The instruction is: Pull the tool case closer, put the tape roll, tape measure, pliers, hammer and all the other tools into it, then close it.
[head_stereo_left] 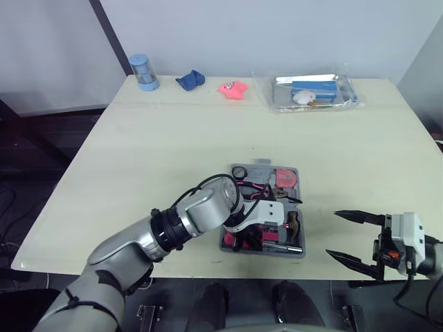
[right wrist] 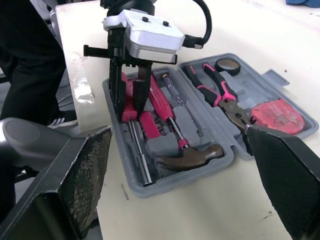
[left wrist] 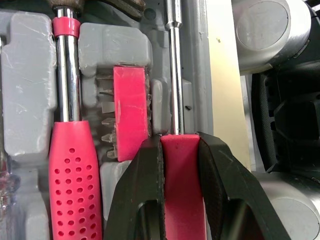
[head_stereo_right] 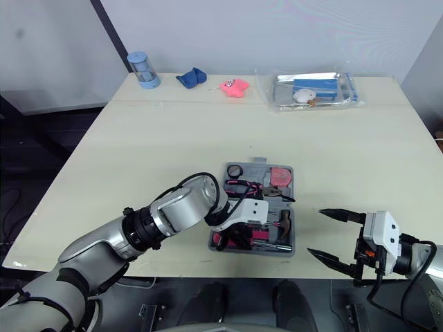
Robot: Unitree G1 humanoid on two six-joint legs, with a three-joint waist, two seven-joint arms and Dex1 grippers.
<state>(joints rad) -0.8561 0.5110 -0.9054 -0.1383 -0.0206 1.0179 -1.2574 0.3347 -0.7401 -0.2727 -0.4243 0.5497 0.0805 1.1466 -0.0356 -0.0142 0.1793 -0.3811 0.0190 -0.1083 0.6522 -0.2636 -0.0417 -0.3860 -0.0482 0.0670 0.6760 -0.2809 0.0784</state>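
Left wrist view: screwdriver (left wrist: 178,190) pinched in left claw (left wrist: 178,144), inside tool case (left wrist: 27,85).

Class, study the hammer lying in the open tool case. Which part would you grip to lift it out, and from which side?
Probably the pink handle of the hammer, from straight above, fingers straddling it. It lies flat in a moulded recess of the tool case, so side access is walled off, and the curved head offers no parallel faces.

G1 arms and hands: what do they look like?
Left arm: silver-grey shells, black ribbed joint ring, black cable looping at the wrist. Left hand and right hand: white boxy housings, two black fingers each; right has an orange mark.
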